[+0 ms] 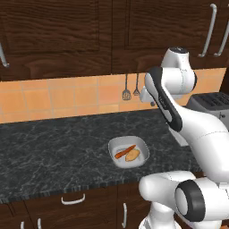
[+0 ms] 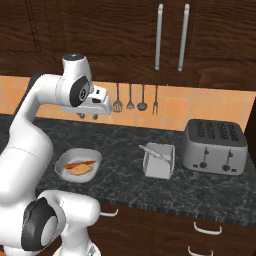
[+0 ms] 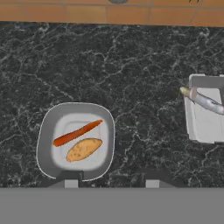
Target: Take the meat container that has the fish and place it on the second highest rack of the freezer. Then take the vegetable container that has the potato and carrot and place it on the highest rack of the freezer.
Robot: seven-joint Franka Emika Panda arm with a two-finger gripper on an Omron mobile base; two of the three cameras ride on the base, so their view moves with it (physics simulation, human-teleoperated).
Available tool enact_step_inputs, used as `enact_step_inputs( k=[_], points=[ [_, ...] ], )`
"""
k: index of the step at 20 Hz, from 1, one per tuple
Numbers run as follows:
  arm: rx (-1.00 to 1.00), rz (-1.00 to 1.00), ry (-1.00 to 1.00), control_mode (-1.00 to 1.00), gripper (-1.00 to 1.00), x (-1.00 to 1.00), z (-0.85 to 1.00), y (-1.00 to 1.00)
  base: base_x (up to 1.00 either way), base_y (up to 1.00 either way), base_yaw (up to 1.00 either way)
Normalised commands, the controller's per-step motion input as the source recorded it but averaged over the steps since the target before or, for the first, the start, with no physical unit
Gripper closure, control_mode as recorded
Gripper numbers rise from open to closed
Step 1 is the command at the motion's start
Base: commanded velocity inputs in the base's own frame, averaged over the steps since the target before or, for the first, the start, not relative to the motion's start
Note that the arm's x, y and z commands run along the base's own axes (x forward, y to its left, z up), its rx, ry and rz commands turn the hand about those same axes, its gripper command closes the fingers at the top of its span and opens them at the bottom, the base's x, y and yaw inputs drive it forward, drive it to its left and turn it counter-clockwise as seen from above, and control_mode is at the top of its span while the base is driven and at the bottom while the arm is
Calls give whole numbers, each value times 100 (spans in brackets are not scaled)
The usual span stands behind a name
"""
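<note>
Both vegetables (image 3: 81, 142) lie below tool (image 3: 109, 183).

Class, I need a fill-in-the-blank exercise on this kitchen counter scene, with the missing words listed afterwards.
1. The thin orange carrot and the tan oval potato lie in the same rounded grey ____.
2. The silvery fish rests across the rim of the white rectangular ____.
3. In the right base view, the silver four-slot ____ stands right of the fish's container.
4. The counter has a dark ____ surface.

Missing words: bowl; tray; toaster; marble
</note>
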Motion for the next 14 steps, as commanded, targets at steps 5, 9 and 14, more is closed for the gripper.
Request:
enact_step_inputs(
  k=[5,9,14],
  points=[
    [0,-3,-1,-100,-100,-26,-1,-9,0,0,0],
    [7,-26,6,-100,-100,-34,-17,-80,0,0,0],
    [24,-51,26,-100,-100,-6,-40,-100,0,0,0]
  ],
)
